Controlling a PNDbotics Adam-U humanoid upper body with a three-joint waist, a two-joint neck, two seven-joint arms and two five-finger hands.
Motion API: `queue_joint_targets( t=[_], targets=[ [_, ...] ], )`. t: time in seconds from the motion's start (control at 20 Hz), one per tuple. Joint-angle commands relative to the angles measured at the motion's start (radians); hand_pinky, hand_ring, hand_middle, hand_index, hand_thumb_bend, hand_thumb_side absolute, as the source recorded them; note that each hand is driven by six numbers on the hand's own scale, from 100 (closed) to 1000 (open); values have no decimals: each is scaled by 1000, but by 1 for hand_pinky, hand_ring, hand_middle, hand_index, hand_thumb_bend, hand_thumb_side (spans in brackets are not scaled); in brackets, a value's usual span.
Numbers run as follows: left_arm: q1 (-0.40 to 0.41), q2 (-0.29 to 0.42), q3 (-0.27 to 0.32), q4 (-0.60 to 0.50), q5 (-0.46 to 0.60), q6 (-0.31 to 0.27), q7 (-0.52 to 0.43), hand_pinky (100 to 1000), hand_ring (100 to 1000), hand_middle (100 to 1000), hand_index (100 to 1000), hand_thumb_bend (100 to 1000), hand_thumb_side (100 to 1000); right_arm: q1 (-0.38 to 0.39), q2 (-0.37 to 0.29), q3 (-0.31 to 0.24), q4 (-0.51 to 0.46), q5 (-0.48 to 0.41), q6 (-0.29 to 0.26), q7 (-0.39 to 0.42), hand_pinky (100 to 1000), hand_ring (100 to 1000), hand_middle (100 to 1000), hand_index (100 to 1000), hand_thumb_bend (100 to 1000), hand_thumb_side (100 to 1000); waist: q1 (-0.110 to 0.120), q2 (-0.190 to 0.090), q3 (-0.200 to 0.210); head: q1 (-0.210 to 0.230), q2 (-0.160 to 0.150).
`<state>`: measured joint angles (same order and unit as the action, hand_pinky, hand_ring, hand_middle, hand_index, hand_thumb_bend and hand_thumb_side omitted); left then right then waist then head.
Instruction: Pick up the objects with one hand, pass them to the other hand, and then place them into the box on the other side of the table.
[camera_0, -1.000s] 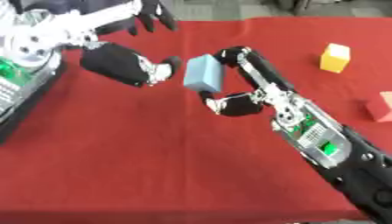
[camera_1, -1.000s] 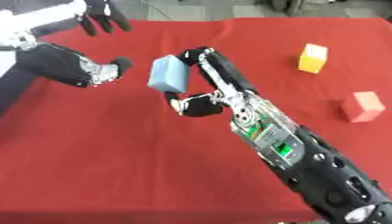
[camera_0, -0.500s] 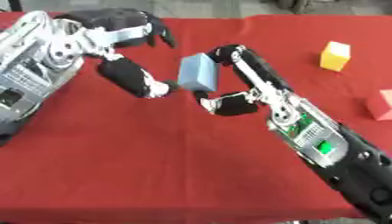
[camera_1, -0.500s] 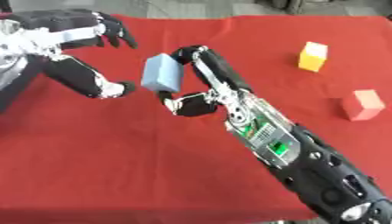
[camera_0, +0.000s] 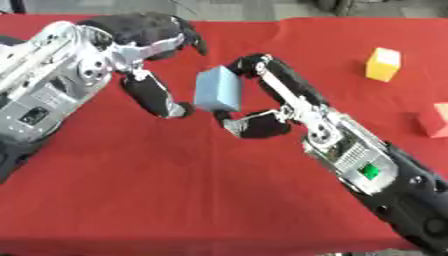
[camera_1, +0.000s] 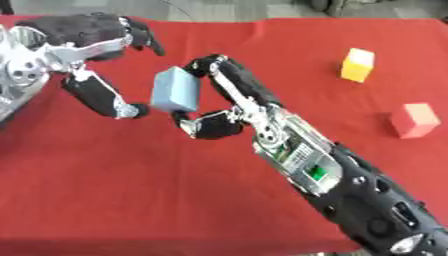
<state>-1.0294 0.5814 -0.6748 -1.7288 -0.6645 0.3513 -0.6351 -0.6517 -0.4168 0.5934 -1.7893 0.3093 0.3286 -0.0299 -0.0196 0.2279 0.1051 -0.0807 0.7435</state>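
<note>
Pinching blue block (camera_0: 219, 90) w/ my right hand (camera_0: 262, 107) above red table (camera_0: 175, 190); left hand (camera_0: 149, 60) spread open just beside it, contact unclear. Red cube (camera_0: 435, 120) cut off at edge.

Bright, even light; soft blur

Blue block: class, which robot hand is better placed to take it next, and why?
The left robot hand. The blue block is pinched in the right robot hand, and the left's open fingers and thumb are just short of the block's free side, so it probably only needs to move in around it and close.
</note>
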Motion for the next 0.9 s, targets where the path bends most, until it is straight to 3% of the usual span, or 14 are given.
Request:
queue_joint_targets(
  t=[0.05, 0.4, 0.65, 0.9],
  targets=[
    [-17, 2, 2, -2, -2, 1, 19, 805, 823, 840, 887, 443, 222, -18, -1, 2, -24, 4, -7, 9, 814, 778, 475, 595, 100, 100, 2, -21, -1, 3, -14],
    [-5, 1, 6, -28, 57, 30, 26, 791, 816, 833, 871, 383, 282, -16, 5, 9, -9, 15, -17, 5, 816, 778, 475, 595, 100, 100, 2, -18, 1, 4, -18],
    [9, 30, 27, -88, 78, 66, -42, 793, 818, 835, 871, 392, 290, -15, 7, 9, 1, 23, -22, -12, 814, 776, 472, 590, 100, 100, 3, -17, 3, 3, -18],
    [15, 27, 27, -96, 84, 82, -52, 790, 818, 835, 872, 401, 305, 3, -16, 10, -31, 12, -25, -11, 816, 777, 472, 591, 100, 100, 0, -15, 4, -2, -22]
  ],
)
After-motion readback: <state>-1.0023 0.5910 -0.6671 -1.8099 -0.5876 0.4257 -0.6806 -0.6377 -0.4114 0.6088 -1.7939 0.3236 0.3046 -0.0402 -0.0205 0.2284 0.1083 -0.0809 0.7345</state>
